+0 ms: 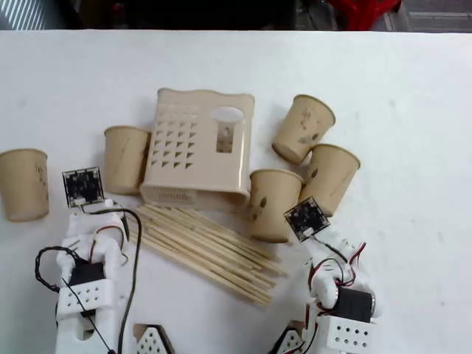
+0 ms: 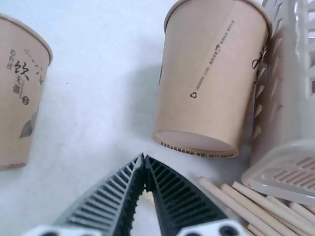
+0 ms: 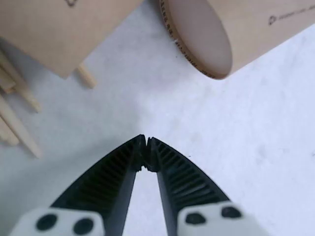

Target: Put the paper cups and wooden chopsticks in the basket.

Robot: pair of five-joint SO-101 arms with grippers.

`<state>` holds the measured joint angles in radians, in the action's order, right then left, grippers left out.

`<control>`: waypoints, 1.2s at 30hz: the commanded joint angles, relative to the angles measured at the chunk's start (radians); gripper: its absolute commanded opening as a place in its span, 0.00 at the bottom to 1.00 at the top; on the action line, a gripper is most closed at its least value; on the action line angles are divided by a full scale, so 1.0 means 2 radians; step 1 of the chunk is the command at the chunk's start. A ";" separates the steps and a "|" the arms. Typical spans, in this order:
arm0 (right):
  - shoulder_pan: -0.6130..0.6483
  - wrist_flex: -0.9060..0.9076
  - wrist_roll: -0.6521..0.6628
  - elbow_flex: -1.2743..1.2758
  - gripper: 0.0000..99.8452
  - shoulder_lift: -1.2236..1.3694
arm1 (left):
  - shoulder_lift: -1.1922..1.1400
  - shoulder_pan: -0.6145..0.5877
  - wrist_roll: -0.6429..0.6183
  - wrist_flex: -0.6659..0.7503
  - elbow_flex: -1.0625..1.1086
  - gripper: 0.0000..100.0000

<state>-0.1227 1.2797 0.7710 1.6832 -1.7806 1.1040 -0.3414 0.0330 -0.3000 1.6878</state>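
Surface: basket in the middle, five paper cups toppled around it, wooden chopsticks lying diagonally between the arms. Left end effector clenched, empty; nearest cup just ahead, base toward it, against the basket wall. Right end effector clenched, empty; another cup ahead, base-on.

The right pincer, tips together, hovers over the white table between two paper cups and chopsticks.
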 commanded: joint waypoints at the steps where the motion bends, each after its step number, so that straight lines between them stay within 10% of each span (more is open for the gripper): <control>1: 0.000 0.006 0.008 -0.008 0.02 0.000 | 0.007 0.004 0.004 -0.002 -0.002 0.02; 16: -0.037 -0.013 -0.016 -0.288 0.02 0.035 | 0.007 0.004 0.004 -0.002 -0.002 0.02; 28: 0.127 -0.010 -0.153 -0.605 0.03 0.495 | 0.007 0.004 0.004 -0.002 -0.002 0.02; 36: 0.247 -0.013 -0.221 -0.769 0.21 0.727 | 0.007 0.004 0.004 -0.002 -0.002 0.02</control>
<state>0.2946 1.2766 0.3844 0.2731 -0.4350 1.1040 -0.3414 0.0330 -0.3000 1.6878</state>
